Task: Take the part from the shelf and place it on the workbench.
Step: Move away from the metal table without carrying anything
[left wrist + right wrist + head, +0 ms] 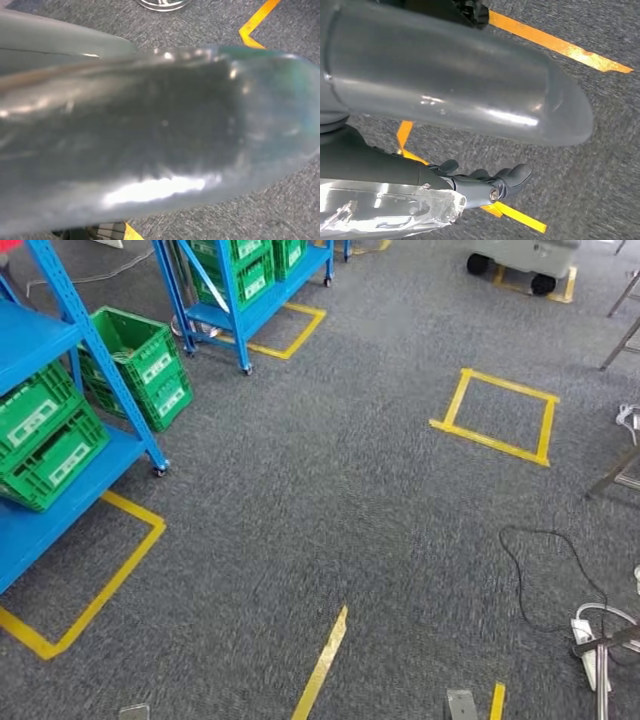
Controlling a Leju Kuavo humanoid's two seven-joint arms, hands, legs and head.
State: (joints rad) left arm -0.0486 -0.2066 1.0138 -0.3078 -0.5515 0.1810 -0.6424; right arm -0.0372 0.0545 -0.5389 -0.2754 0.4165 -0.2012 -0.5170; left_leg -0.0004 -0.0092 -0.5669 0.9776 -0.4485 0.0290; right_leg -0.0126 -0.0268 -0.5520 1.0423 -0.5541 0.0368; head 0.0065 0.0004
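on the blue shelf (30,530) sit green crates (45,440), contents hidden; right hand (486,182) fingers loosely apart, left unclear

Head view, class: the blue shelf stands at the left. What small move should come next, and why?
Probably a turn left to face the blue shelf: its green crates lie at the picture's left edge, while straight ahead is grey carpet.

white labels on green crates (53,440), lettering too small to read
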